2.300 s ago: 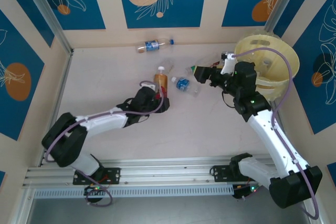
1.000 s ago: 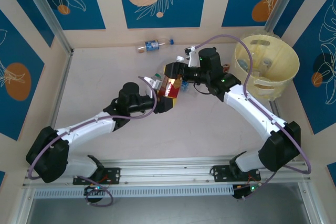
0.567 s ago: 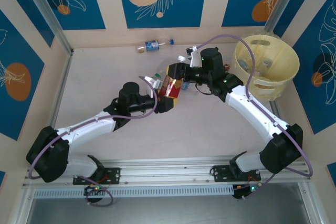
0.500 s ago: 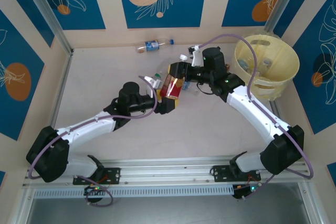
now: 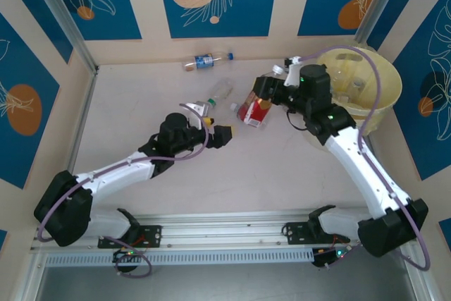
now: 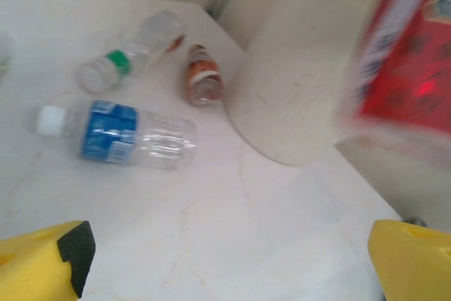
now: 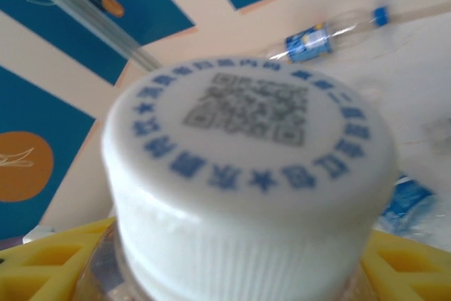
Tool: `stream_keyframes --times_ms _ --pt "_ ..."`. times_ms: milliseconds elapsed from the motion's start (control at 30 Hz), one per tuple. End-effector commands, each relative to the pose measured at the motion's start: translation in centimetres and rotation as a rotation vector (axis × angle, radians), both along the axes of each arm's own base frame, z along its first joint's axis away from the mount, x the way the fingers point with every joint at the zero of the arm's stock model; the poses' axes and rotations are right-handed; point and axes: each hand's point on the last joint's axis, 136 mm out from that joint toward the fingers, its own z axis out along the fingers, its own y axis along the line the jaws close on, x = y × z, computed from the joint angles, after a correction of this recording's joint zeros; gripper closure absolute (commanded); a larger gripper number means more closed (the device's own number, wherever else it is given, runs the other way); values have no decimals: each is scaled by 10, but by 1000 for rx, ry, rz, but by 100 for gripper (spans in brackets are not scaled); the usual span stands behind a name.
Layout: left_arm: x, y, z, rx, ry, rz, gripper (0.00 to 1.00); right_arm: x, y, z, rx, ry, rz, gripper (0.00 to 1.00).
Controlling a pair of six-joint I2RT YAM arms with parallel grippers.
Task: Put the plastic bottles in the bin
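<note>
My right gripper (image 5: 259,99) is shut on a red-labelled plastic bottle (image 5: 253,112), held in the air left of the bin (image 5: 372,107). In the right wrist view the bottle's white cap (image 7: 246,167) sits between my yellow fingers (image 7: 49,262). My left gripper (image 5: 219,127) is open with nothing in it, raised over the table. Ahead of it lie a blue-labelled bottle (image 6: 120,134), a green-capped clear bottle (image 6: 130,54) and a brown bottle (image 6: 203,80) beside the bin wall (image 6: 299,82). The red-labelled bottle (image 6: 416,54) shows blurred at the upper right of that view.
Another blue-labelled bottle (image 5: 205,61) lies by the back wall, and the same bottle (image 7: 317,37) shows far off in the right wrist view. A clear bottle (image 5: 220,91) lies between the grippers. Walls close the table at the back and sides.
The left gripper opened and let go of the red-labelled bottle. The right gripper closed on it and carried it to the right, toward the bin.
</note>
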Motion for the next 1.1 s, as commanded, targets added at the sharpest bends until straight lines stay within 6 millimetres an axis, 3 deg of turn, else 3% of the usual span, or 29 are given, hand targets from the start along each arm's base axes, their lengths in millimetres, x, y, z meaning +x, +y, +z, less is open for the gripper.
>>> stream_keyframes --times_ms 0,233,367,467,567,733,867,1067 --pt "13 23 1 3 -43 145 0 -2 -44 36 -91 -146 -142 44" --pt "10 32 -4 15 -43 177 0 -6 -121 116 -85 -404 -390 47" --pt "10 36 -3 11 -49 192 0 -13 -156 149 -113 -547 -554 47" --pt "9 37 -2 12 -53 194 0 -20 -195 164 -206 -649 -747 47" --pt "9 38 -3 13 -54 198 0 -18 -230 155 -214 -633 -853 47" --pt "8 36 -4 11 -48 185 0 -4 -273 117 -276 -489 -937 46" --pt "8 37 -6 12 -47 192 0 8 -286 78 -292 -346 -925 44" --pt "9 36 -8 14 -42 188 0 23 -286 26 -326 -147 -848 43"
